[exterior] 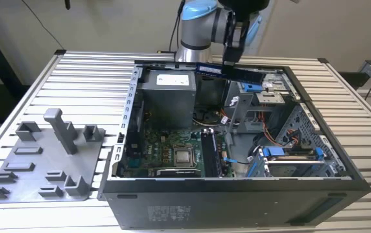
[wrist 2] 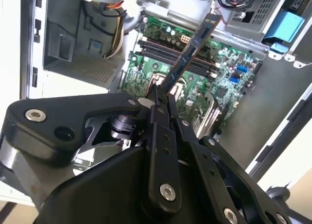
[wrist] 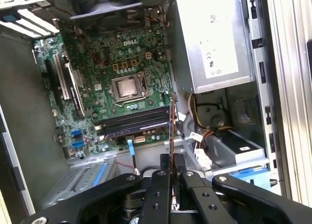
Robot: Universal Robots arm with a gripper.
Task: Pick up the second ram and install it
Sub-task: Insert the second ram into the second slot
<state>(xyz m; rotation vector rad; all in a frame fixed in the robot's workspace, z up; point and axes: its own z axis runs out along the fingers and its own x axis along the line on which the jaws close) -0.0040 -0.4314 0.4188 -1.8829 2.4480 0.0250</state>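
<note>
Currently the gripper (exterior: pixel 229 57) hangs over the twelve o'clock rim of the open computer case (exterior: pixel 237 204) in the exterior view, pinched shut on the second ram (exterior: pixel 227 72); the stick sits roughly level there, well above the green board (exterior: pixel 166 150). In the second wrist view the gripper (wrist 2: pixel 159 94) clamps the second ram (wrist 2: pixel 190 50) near its middle, and about half its length juts free beyond the grip; in the first wrist view the second ram (wrist: pixel 171 124) appears edge-on, rising from the gripper (wrist: pixel 171 161).

The memory slots (wrist: pixel 134 121) lie at about three o'clock of the processor socket (exterior: pixel 184 156) in the exterior view; which of them is already filled cannot be told. The grey fixture plate (exterior: pixel 43 167) rests on the counter (exterior: pixel 88 73) at nine o'clock of the case.

Doing this step well probably rests on alignment: the stick's long edge should run parallel to the chosen slot before any descent; held near its middle, it could still tilt under pressure, so force would best go straight down and evenly. The bundle of yellow cables (wrist 2: pixel 118 33) and the case walls seem the main things to avoid; a skewed entry could jam the contacts or stress the board.
</note>
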